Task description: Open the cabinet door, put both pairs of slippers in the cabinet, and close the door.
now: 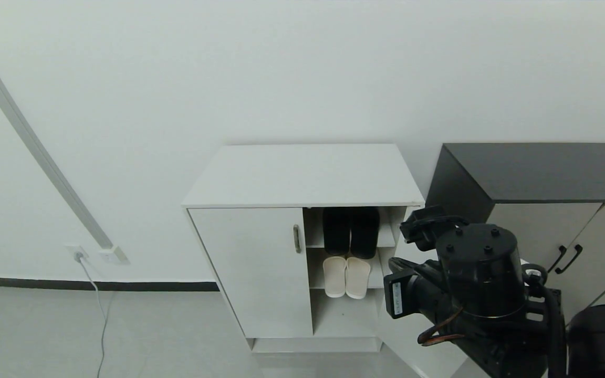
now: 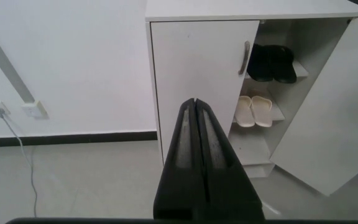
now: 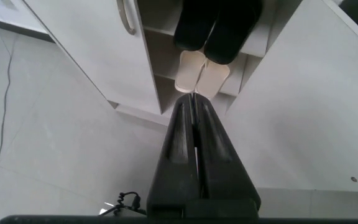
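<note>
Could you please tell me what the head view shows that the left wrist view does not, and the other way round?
The head view adds the dark-topped cabinet standing to the right of the white cabinet. The left wrist view adds the left gripper, shut and empty, in front of that white cabinet. Both show the black slippers on the upper shelf, the white slippers on the shelf below, the closed door's handle and the wall socket.

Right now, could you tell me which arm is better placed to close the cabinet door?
Right, I'd say: the right arm hangs beside the open cabinet door, jaws shut and free.
</note>
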`<state>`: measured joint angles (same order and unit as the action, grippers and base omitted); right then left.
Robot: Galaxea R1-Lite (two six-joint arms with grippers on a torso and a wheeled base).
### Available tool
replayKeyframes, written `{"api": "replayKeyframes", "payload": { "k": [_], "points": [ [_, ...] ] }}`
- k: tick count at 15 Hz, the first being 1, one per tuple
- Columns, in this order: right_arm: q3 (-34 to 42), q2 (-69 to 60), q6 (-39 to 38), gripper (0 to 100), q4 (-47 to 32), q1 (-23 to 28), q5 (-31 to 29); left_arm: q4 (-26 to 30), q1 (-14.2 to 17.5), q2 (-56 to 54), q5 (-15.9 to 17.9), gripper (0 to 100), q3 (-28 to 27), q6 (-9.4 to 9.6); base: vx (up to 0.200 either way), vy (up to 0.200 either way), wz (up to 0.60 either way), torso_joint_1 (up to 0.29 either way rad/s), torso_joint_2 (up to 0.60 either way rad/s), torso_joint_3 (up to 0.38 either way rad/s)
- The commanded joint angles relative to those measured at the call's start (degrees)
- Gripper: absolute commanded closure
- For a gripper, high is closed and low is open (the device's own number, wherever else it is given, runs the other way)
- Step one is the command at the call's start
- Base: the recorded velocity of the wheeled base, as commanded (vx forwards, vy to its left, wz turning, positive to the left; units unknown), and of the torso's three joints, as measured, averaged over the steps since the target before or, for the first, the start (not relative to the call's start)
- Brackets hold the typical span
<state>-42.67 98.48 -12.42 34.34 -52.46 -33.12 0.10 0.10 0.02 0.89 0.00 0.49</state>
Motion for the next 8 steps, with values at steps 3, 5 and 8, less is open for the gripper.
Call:
{"api": "replayKeyframes", "payload": {
  "k": [3, 5, 8],
  "points": [
    [0.04, 0.05, 0.03, 100, -0.06, -0.01, -0.01, -0.01, -0.01, 0.06, -0.01, 100, 0.00, -0.14, 0.000, 0.000, 0.00, 0.000, 0.00, 0.000],
    [0.04, -0.13, 0.03, 100, -0.06, -0.01, -0.01, -0.01, -0.01, 0.06, -0.01, 100, 0.00, -0.05, 0.000, 0.000, -0.60, 0.000, 0.00, 0.002],
    [0.04, -0.21, 0.03, 100, -0.06, 0.51, -0.01, -0.01, -0.01, 0.06, 0.08, 100, 0.00, -0.05, 0.000, 0.000, -0.60, 0.001, 0.00, 0.002]
  ]
}}
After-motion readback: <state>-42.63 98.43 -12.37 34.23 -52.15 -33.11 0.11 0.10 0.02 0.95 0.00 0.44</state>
